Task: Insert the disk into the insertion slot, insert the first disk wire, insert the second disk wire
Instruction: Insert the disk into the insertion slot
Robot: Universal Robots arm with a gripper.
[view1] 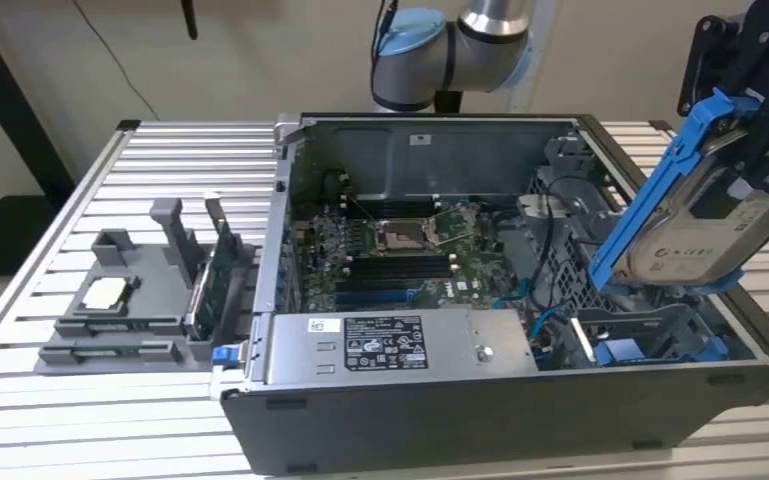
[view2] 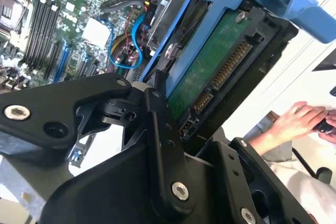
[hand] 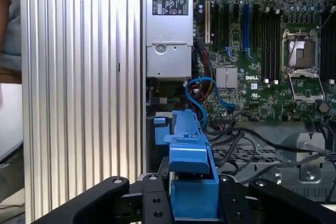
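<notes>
Gripper [hand: 194, 205] pinching the disk [view1: 688, 235], tilted just above the insertion slot [view1: 644, 328]. Square its blue carrier [hand: 191, 174] to the bay rails [view1: 624, 352] before you lower; watch the cables [hand: 236, 137].

In the exterior view, the gripper [view1: 744, 165] was cut off at the upper right corner and the arm [view1: 471, 45] at the top edge. The upper end of the disk [view1: 684, 240] was covered by the gripper.
</notes>
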